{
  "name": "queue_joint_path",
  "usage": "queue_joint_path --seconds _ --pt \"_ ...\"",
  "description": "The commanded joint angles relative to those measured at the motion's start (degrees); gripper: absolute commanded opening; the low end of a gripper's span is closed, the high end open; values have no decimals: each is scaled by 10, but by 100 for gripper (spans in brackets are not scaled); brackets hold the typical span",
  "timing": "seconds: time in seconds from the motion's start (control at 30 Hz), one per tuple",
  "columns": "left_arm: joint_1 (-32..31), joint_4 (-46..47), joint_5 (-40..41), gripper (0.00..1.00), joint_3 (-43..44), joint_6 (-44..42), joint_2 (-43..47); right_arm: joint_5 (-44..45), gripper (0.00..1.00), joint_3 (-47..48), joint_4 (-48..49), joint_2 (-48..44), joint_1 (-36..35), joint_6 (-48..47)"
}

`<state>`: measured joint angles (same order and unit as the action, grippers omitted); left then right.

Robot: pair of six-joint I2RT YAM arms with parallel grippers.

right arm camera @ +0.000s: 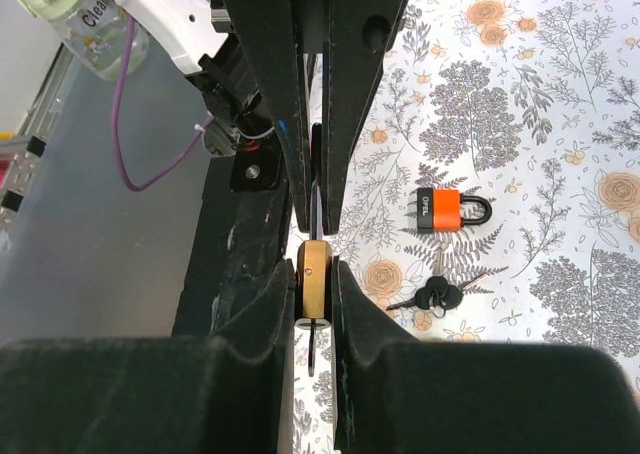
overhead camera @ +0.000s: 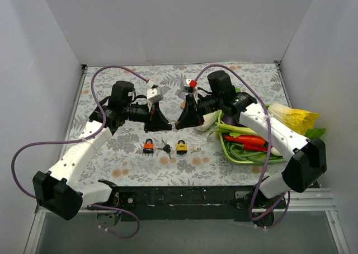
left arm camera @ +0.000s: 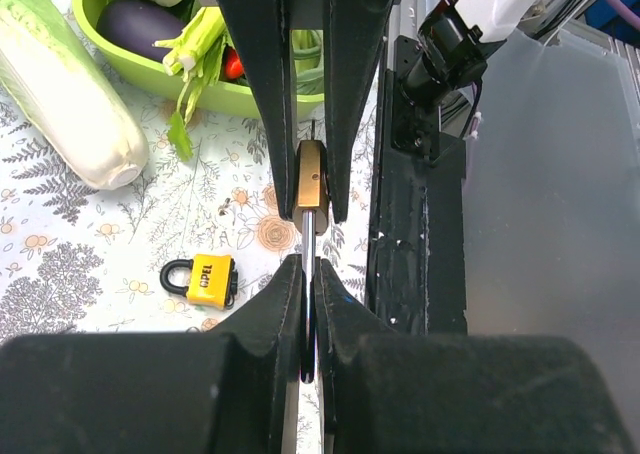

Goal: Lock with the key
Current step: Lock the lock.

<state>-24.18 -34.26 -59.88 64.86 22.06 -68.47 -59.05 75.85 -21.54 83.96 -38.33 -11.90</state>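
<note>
so, mid-frame overhead, my right claw [right arm camera: 313, 274] is clamped on a small brass padlock [right arm camera: 315, 292] while my left claw [left arm camera: 308, 270] pinches a black-headed silver key [left arm camera: 308, 238] pushed into its end.

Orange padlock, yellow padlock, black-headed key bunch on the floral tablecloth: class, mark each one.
Orange padlock [right arm camera: 442, 211]: right wrist view, on its orange body.
Yellow padlock [left arm camera: 210, 280]: left wrist view, on its yellow body.
Black-headed key bunch [right arm camera: 437, 294]: right wrist view, on the black heads.

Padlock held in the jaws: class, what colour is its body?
Brass-gold. The padlock shows best in the right wrist view.
</note>
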Motion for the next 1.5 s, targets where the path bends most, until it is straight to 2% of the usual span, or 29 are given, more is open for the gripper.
queue_joint_path --seconds 0.0,0.5,0.67,1.07,1.2,1.4,1.43,1.47 --pt "17 67 5 0 8 42 11 -55 1 -13 24 -11 -7 83" --pt "-2 133 1 0 -6 85 -2 -70 1 -11 67 1 -49 107" --pt "-3 147 -5 0 -11 115 2 -44 1 -16 86 1 -50 115" --pt "-20 224 -11 0 -29 170 -10 -53 1 -32 211 7 -76 202" --pt "-21 225 -7 0 -26 164 -11 -53 1 -26 185 8 -76 186" --pt "0 119 -4 0 -11 96 3 -50 1 -19 60 -6 -52 87" --pt "15 109 -9 0 -11 78 8 -50 7 -15 39 -3 -43 73" --pt "21 85 -13 0 -11 67 11 -49 24 -6 13 -2 -39 35"
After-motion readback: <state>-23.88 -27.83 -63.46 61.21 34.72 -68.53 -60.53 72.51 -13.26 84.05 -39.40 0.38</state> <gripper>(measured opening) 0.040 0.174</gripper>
